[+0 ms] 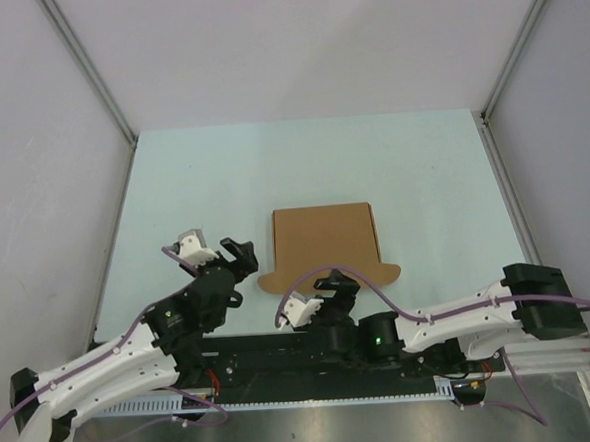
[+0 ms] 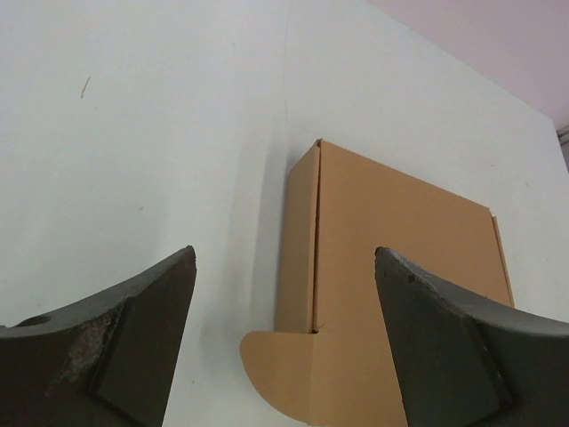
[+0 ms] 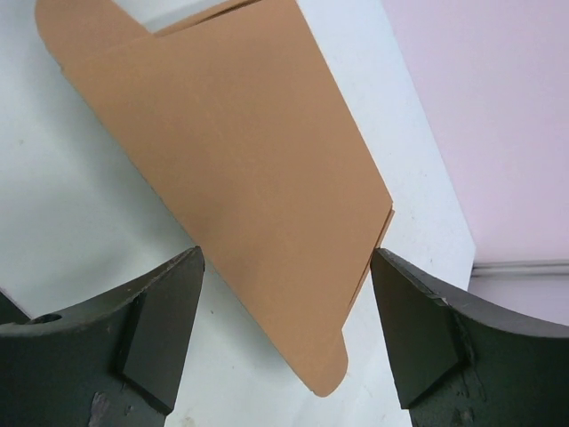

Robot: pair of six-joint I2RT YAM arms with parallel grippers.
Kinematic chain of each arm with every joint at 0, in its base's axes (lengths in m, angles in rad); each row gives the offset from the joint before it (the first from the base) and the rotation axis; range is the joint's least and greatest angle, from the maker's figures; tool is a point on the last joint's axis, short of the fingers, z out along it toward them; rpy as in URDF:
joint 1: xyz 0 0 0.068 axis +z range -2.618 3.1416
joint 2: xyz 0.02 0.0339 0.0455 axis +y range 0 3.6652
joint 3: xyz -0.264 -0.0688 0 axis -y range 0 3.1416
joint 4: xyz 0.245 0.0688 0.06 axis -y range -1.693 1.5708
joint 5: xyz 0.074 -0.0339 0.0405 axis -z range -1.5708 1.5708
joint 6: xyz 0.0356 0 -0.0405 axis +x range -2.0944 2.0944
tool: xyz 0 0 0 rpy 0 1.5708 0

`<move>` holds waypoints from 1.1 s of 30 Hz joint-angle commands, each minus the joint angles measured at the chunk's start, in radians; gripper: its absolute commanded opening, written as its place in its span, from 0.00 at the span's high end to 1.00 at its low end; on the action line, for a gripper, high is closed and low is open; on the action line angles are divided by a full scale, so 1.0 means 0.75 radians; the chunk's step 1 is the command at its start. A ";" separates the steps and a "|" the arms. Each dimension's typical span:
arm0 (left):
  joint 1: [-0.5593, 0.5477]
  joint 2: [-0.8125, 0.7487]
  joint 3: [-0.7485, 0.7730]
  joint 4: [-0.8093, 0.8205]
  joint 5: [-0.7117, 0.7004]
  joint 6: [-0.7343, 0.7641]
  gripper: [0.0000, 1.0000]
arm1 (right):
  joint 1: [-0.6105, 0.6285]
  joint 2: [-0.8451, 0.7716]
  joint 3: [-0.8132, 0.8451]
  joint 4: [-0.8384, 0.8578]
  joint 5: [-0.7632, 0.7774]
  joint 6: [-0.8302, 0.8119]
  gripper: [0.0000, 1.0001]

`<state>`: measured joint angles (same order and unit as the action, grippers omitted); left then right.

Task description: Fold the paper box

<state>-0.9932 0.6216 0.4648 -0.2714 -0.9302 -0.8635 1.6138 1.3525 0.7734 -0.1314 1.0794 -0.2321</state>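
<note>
Found near the middle of the surface (image 1: 221, 165): the paper box (image 1: 326, 241), flat, lid down, just ahead of the right gripper (image 1: 318, 300). Judged mostly folded; two rounded tabs at the near corners not yet tucked. Both jaws released, grasping nothing; left gripper (image 1: 215, 252) beside the box's left edge, apart.

The plain brown cardboard box (image 1: 326, 241) lies flat on the pale tabletop (image 1: 222, 175), near its centre. It is folded into a shallow rectangular carton with the top panel closed. Two rounded flaps (image 1: 277, 280) project sideways from its near edge, one left and one right, resting on the tabletop.
</note>
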 commanded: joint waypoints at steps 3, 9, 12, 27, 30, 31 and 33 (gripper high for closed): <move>0.027 -0.058 -0.055 -0.074 0.044 -0.125 0.14 | 0.096 0.156 -0.078 0.116 0.078 -0.026 0.18; 0.034 -0.107 -0.090 -0.115 0.058 -0.149 0.14 | 0.172 0.297 -0.105 0.124 0.158 0.091 0.16; 0.034 -0.107 -0.110 -0.125 0.064 -0.174 0.14 | 0.135 0.426 -0.107 0.220 0.248 0.034 0.16; 0.034 -0.093 -0.070 -0.143 0.019 -0.178 0.14 | -0.131 0.592 -0.107 0.687 0.256 -0.300 0.50; 0.034 -0.099 -0.049 -0.151 -0.001 -0.164 0.14 | -0.133 0.520 -0.107 0.682 0.240 -0.330 0.67; 0.034 -0.105 -0.047 -0.151 -0.007 -0.160 0.14 | -0.131 0.500 -0.107 0.672 0.234 -0.337 0.71; 0.034 -0.113 -0.035 -0.149 -0.013 -0.154 0.14 | -0.127 0.430 -0.107 0.652 0.222 -0.351 0.79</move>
<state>-0.9764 0.5491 0.3870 -0.3752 -0.8940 -0.9688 1.5146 1.7832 0.6899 0.3134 1.2476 -0.4561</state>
